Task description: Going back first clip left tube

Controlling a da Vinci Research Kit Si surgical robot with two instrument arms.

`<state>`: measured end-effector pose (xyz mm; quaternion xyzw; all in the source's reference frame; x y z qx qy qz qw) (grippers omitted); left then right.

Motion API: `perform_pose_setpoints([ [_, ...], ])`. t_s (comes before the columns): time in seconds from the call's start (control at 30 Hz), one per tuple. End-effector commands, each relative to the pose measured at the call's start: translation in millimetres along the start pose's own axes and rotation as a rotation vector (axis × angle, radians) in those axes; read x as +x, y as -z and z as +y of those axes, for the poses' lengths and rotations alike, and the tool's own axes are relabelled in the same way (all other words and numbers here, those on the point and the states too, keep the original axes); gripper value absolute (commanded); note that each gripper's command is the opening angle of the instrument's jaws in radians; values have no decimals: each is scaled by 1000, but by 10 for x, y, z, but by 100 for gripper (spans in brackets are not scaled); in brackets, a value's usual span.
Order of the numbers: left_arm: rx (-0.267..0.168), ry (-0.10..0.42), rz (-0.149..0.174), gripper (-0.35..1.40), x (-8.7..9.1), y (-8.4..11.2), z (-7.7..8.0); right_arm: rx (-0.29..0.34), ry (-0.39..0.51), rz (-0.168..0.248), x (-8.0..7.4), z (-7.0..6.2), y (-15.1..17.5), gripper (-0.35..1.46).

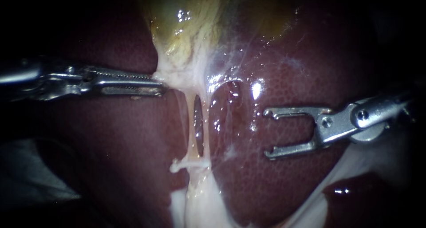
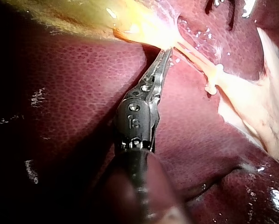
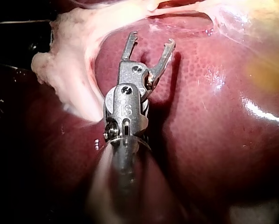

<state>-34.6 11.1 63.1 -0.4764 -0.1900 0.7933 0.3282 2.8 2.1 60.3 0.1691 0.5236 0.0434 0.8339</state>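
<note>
1. Left tube (image 1: pixel 189 121) runs as a pale strand toward 6 o'clock, just left of centre in the endoscope view. It starts at the pale tissue (image 1: pixel 182 75) below the gallbladder (image 1: pixel 186 19), and a dark slit-shaped gap lies on its 3 o'clock side.
2. A white clip (image 1: pixel 188 164) lies across the tube near its lower end, at about 7 o'clock from the centre.
3. Left instrument (image 1: pixel 163 87) enters from 9 o'clock. Its long toothed jaws are closed on the pale tissue just above the tube.
4. Right instrument (image 1: pixel 267 134) enters from 3 o'clock. Its forked jaws stand wide apart and hold nothing. They are over the liver (image 1: pixel 288 77), well apart from the tube and clip.
5. In the left wrist view, the clip sits on the tube ahead of and beside the closed jaws.
</note>
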Motion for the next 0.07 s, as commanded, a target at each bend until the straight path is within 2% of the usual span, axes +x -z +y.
perform_pose_setpoints([
  [0.03, 0, 0, 0, -35, 0, 1, 0, 0, 0, 0, 0, 0, 0, 50],
  [0.07, -1, 0, 0, -35, 0, 2, 0, 0, 0, 0, 0, 0, 0, 50],
])
